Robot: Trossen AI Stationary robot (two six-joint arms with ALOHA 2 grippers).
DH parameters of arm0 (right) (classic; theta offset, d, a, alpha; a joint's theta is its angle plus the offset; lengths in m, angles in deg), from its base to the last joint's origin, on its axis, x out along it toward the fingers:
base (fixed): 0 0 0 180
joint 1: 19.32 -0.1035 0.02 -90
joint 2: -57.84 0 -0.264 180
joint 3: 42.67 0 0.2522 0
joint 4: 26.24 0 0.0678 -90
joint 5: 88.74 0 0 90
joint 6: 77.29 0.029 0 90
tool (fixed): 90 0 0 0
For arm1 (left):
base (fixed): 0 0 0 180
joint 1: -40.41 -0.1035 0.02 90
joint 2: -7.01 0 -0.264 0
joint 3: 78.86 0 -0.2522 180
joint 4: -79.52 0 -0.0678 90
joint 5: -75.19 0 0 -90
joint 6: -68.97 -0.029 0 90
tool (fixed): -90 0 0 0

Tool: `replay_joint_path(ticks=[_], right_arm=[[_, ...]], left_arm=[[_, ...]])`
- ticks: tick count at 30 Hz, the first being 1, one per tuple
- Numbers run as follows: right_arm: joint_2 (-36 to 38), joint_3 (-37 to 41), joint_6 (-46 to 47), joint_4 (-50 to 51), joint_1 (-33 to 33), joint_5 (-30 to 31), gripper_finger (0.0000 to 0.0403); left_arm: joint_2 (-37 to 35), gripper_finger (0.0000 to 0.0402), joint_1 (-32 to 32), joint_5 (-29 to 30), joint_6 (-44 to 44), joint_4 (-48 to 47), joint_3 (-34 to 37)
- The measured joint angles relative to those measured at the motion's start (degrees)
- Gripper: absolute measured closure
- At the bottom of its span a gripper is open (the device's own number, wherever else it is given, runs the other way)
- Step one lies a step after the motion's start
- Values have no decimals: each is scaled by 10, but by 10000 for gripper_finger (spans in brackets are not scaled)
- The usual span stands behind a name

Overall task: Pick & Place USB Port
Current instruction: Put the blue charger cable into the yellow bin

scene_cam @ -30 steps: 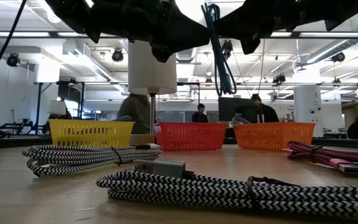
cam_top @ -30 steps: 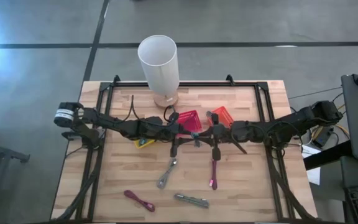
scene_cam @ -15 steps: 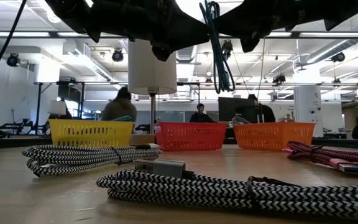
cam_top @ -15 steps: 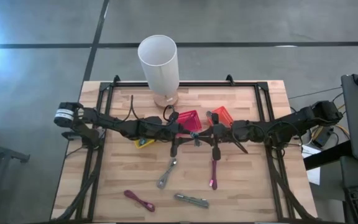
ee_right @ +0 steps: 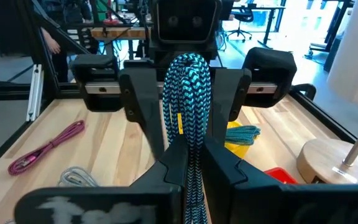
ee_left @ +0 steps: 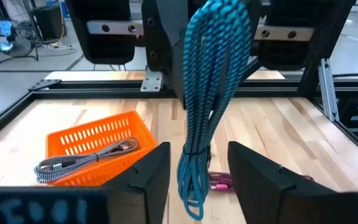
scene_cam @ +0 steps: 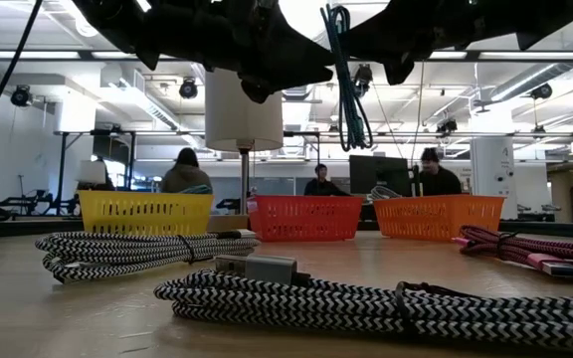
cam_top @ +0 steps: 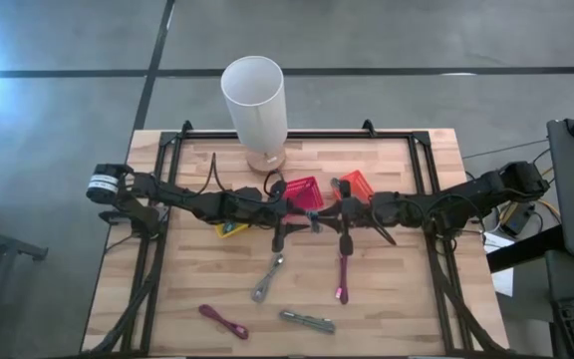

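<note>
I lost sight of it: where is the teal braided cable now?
The teal braided cable hangs mid-table above the red basket, pinched by the right claw.

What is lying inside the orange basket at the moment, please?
In the orange basket, one coiled grey braided cable with a metal plug shows in the left wrist view. Whatever lies below it, the basket wall hides.

Beyond my wooden surface [cam_top: 207, 279] lies grey concrete floor [cam_top: 58, 120]; behind, an open workshop (people [scene_cam: 185, 171] seated at desks) under bright ceiling lights [scene_cam: 565, 75].
</note>
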Motion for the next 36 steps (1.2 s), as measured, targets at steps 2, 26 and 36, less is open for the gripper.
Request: replay_joint_path(ticks=[2,26,36], right_arm=[[0,0,0,-6,3,0,378],[0,0,4,-1,11,-2,366],[0,0,9,10,11,0,284]], left_arm=[[0,221,-1,0,0,10,0],[73,370,-2,4,13,45,-55],[70,360,-1,41,21,-19,-54]])
